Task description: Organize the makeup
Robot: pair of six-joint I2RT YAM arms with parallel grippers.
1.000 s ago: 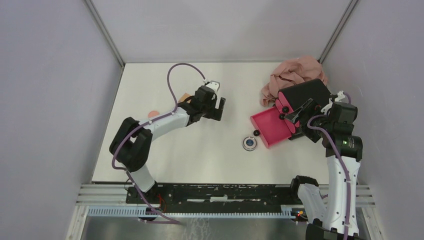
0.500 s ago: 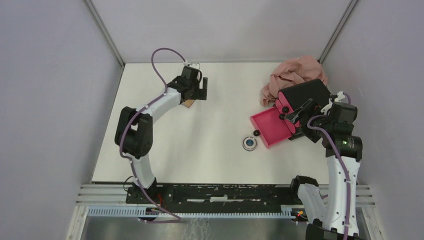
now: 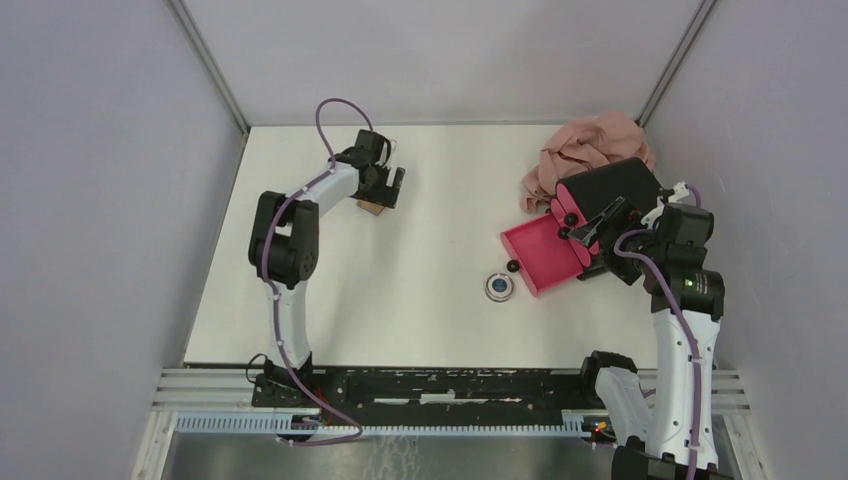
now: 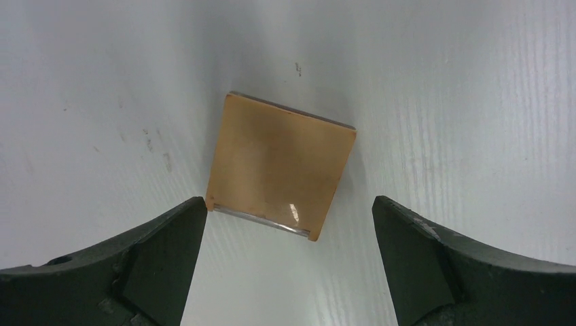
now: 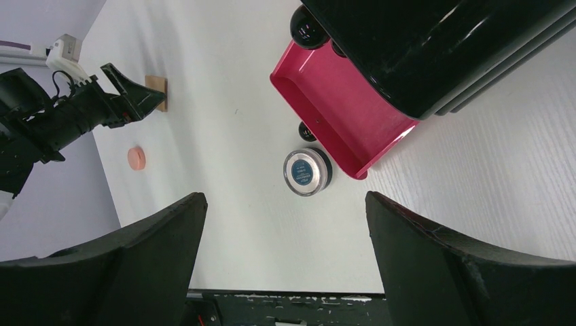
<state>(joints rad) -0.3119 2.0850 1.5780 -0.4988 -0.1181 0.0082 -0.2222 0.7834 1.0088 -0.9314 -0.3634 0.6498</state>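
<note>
Left wrist view: the left hand (image 4: 289,207) hangs spread wide, gripping nothing; the tan square case (image 4: 280,166) lies flat on the bench (image 4: 475,102) between its fingers (image 4: 156,258), just past the tips. It looks thin, light and rigid, so pinching its two opposite side edges seems best.

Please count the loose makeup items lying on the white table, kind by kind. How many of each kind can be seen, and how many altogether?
tan square case: 1
round salmon puff: 1
round silver compact: 1
Total in view: 3
</note>
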